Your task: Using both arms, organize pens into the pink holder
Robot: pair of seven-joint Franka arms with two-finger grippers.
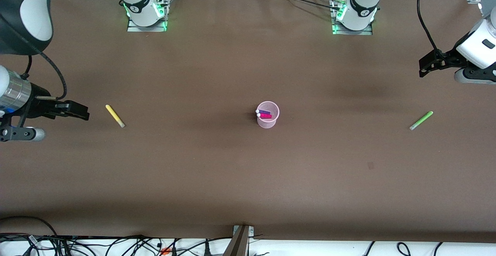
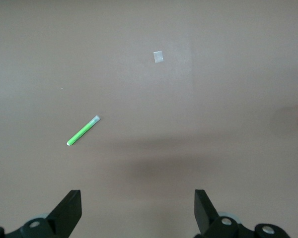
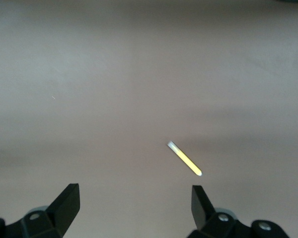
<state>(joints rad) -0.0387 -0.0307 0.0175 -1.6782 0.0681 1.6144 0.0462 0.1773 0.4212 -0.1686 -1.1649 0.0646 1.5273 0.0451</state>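
Halfway by the look of it. Two pens already in the pink holder (image 1: pixel 267 115) at mid-table: dark purple pen (image 1: pixel 263 111) and magenta pen (image 1: pixel 264 115), both leaning, pale tips poking over the rim toward the right arm's end.

Two left on the worktop:
- yellow pen (image 1: pixel 114 115), flat, toward the right arm's end of the table, well apart from the holder, angled with its pale tip nearer the front camera. Also in the right wrist view (image 3: pixel 185 158), lying between the fingers' line of sight.
- light green pen (image 1: pixel 421 120), flat, toward the left arm's end, near that edge, also well apart from the holder. Seen in the left wrist view (image 2: pixel 83 131) too.

Right gripper (image 1: pixel 79 112) — released, jaws spread wide, nothing held, up over the worktop at its own end beside the yellow pen. Left gripper (image 1: pixel 425 66) — also released and empty, jaws wide in its wrist view (image 2: pixel 137 210), hanging over the worktop near the left arm's end edge, green pen below and ahead of it.

Likely next: one pen per arm, each the one at its own end. Both lying flat, so a low pinch across the barrel needed — slim, may roll. Small pale tape patch (image 2: pixel 158 57) on the worktop, ignorable.
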